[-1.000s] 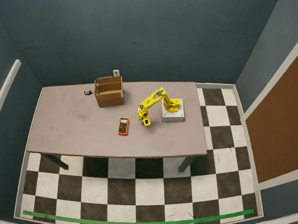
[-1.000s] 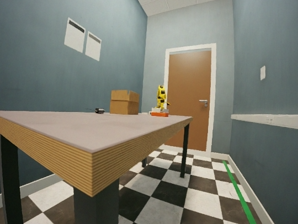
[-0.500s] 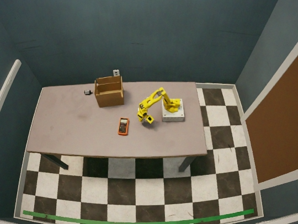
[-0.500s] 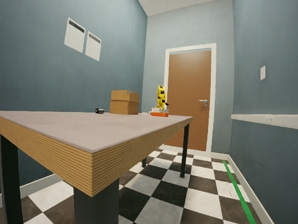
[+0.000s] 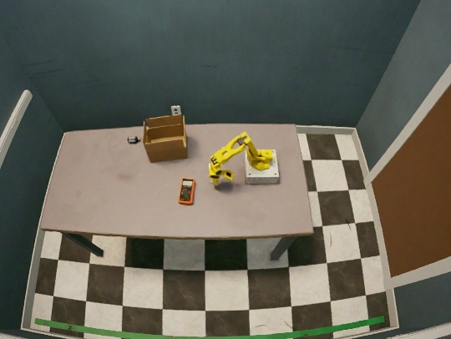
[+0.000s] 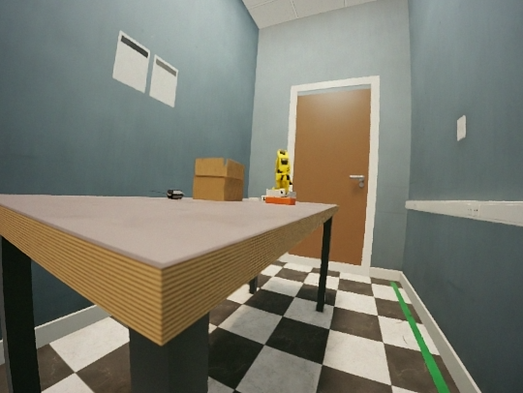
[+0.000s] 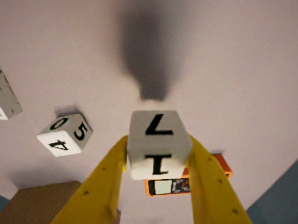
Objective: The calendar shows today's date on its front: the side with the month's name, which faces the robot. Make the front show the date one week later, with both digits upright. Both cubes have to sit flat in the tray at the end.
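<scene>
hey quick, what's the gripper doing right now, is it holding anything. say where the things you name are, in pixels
Gripper (image 7: 159, 150): closed on the white number cube showing 7 and 1 (image 7: 158, 142).

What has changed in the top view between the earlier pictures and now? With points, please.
The gripper (image 5: 215, 183) (image 7: 159, 150) has turned: the square yellow bracket (image 5: 229, 174) at its side swung toward the arm's white base (image 5: 262, 179). It is shut on a cube (image 7: 159, 142) now; whether it was before, the earlier pictures do not show. The box (image 5: 168, 151) (image 6: 218, 186) (image 7: 45, 202) and multimeter (image 5: 186, 192) (image 6: 280, 200) (image 7: 163, 187) stayed in place.
</scene>
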Available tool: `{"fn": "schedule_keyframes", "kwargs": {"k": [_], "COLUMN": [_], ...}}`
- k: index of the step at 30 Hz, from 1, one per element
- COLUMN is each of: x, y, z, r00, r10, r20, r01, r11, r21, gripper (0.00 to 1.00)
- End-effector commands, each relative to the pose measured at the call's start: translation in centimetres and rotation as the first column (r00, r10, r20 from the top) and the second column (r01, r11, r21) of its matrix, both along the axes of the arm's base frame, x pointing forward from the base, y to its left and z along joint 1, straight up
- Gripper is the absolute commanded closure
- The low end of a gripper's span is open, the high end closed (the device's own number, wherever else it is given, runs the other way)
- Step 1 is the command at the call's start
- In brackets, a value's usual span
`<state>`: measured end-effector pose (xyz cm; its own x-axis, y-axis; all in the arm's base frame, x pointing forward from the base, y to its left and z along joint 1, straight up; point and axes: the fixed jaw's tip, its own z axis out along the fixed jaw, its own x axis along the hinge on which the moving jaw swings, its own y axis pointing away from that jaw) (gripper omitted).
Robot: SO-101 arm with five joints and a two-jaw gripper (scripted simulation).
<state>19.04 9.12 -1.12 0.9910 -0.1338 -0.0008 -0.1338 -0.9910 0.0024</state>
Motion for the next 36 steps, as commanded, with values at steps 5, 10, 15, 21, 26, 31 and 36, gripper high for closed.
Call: {"fn": "schedule_keyframes", "kwargs": {"k": [5, 10, 15, 21, 26, 31, 36], "x": [0.49, 0.62, 0.69, 0.8, 0.86, 0.9, 0.92], "y": [-0.14, -0.19, -0.21, -0.24, -0.26, -0.26, -0.27], "z": [-0.27, -0.31, -0.33, -0.37, -0.39, -0.4, -0.4], "r00": [0.977, 0.945, 0.924, 0.882, 0.853, 0.836, 0.826], "r10": [0.211, 0.326, 0.384, 0.472, 0.522, 0.548, 0.564], "r20": [0.001, 0.001, 0.001, 0.001, 0.001, 0.001, 0.001], "r01": [-0.211, -0.326, -0.384, -0.472, -0.522, -0.548, -0.564], "r11": [0.977, 0.945, 0.924, 0.882, 0.853, 0.836, 0.826], "r21": [0.002, 0.002, 0.002, 0.002, 0.002, 0.002, 0.002], "gripper": [1.0, 1.0, 1.0, 1.0, 1.0, 1.0, 1.0]}}
